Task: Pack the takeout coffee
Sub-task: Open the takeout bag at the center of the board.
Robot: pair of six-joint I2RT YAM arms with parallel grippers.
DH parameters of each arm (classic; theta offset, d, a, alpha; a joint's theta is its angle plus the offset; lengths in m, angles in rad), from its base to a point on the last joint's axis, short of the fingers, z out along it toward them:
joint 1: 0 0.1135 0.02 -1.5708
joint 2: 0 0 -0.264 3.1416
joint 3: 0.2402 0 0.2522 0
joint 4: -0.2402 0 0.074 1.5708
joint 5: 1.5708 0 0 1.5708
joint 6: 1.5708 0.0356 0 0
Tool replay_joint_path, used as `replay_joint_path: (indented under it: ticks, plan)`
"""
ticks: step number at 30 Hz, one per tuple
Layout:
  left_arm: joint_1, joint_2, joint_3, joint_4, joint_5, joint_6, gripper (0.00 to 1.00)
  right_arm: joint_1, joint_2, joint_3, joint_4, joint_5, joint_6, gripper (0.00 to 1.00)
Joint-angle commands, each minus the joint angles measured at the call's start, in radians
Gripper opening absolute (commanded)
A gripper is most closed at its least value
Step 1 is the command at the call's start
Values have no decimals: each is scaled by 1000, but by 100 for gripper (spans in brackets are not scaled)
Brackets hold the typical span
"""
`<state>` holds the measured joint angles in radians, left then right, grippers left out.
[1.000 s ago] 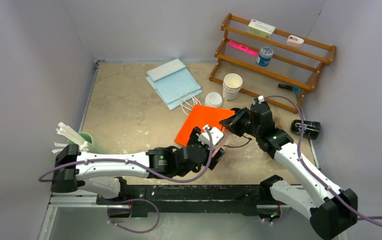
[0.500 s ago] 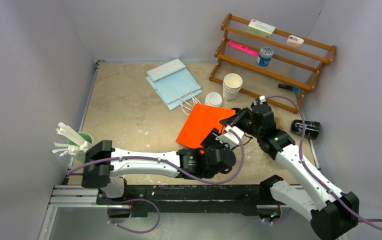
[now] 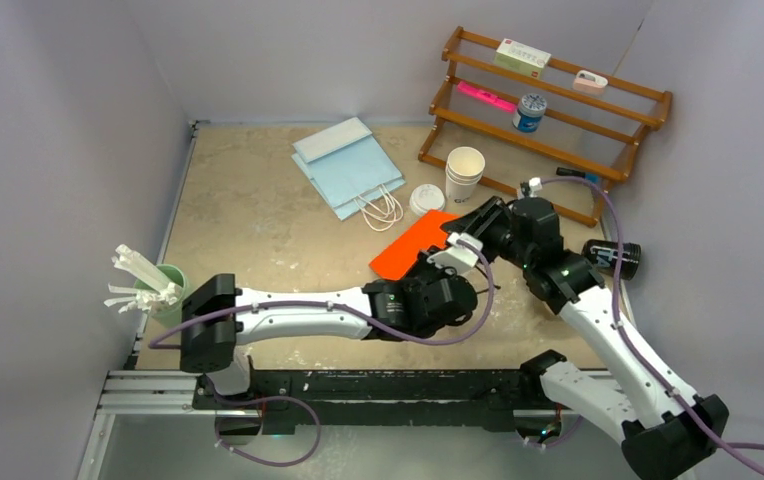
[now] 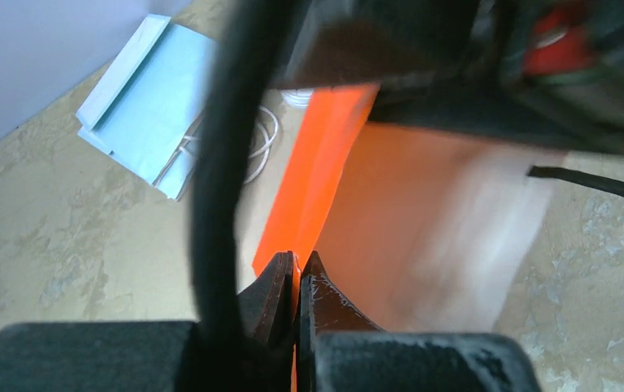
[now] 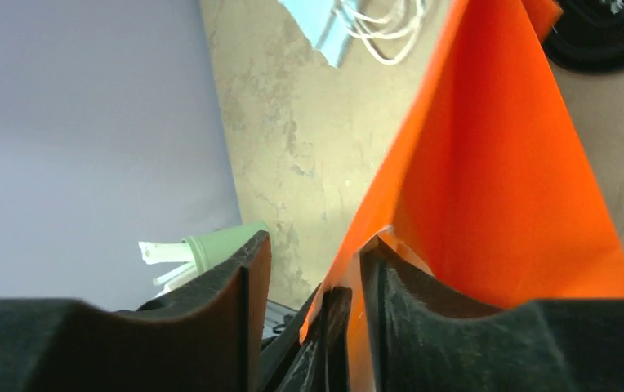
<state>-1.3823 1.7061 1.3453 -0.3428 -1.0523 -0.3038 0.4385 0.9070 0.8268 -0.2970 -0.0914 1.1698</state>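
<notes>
At right, toppled black cup (image 3: 613,258): probably light, crushable; grip mid-wall; left gripper (image 4: 298,261) clamps orange bag (image 3: 413,250), right gripper (image 5: 315,245) parted.

My left arm (image 3: 298,305) has moved forward over the bench (image 3: 258,220). Its left fingers (image 4: 276,286), spread wide a second ago, are now pinched shut on the near edge of the orange paper bag (image 3: 413,250). The right fingers (image 5: 235,278) have parted from their grip on the bag. It has shifted right and shows narrower from above.
</notes>
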Motion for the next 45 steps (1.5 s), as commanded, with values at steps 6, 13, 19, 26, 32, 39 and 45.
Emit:
replay_joint_path:
  ticks: [6, 13, 19, 26, 32, 39, 45]
  plan:
    - [145, -349, -127, 25, 281, -40, 0, 2, -103, 325, -73, 27, -322, 77]
    - [279, -564, -186, 7, 526, -72, 0, 2, -147, 410, -211, 224, -528, 92]
    - [399, -655, -271, 57, 768, -109, 0, 2, -194, 107, -38, -34, -585, 89]
    - [588, -676, -428, 252, 1179, -194, 0, 3, -151, -191, 349, -195, -538, 74]
    - [597, -682, -459, 289, 1262, -227, 0, 2, -42, -237, 452, -239, -500, 71]
    - [597, -697, -482, 298, 1267, -249, 0, 7, 81, -227, 481, -246, -457, 62]
    - [597, -705, -474, 284, 1256, -246, 0, 12, 120, -227, 469, -222, -438, 46]
